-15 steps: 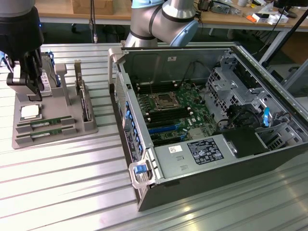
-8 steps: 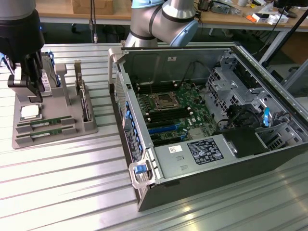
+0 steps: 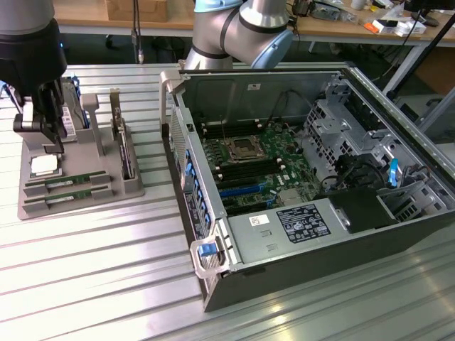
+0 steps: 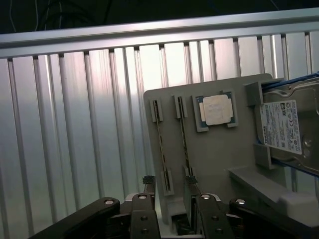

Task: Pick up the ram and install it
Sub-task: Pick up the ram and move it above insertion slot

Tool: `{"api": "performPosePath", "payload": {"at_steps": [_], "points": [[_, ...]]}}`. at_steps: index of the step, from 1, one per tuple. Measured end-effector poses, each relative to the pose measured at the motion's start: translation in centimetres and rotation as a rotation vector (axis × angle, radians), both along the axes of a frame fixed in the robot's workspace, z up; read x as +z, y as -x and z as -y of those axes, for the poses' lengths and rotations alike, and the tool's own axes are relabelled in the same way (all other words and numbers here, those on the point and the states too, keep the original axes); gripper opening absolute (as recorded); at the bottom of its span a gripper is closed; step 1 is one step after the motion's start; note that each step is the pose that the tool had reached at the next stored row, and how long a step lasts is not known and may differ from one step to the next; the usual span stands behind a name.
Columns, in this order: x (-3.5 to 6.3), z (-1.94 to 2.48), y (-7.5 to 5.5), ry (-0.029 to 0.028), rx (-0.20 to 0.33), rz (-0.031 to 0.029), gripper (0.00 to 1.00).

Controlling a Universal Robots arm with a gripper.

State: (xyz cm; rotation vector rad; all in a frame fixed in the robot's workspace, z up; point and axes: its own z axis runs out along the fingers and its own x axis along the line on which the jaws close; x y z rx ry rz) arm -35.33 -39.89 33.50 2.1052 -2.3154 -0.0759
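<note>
- Tool (image 3: 46,138) hanging over grey holder (image 3: 131,186) on bench (image 3: 106,270), jaws apart, nothing btwn em
- Ram (image 3: 67,182) standing on edge in holder slot (2nd stick just beside)
- PC case (image 3: 320,270) lid off, ext view's right

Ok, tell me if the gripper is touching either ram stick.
Apart. In the exterior view the gripper hangs over the processor, a visible gap short of the ram sticks.

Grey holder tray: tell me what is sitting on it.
Two ram sticks stand in slots, a square processor chip beside them, and a hard drive in brackets. The gripper hangs over the slots' end, covering that part of the tray.
</note>
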Motion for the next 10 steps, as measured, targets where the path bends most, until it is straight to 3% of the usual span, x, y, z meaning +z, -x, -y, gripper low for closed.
{"api": "performPosePath", "payload": {"at_steps": [10], "points": [[-0.68,0.0,0.0,0.0,0.001,0.0,0.36]]}}
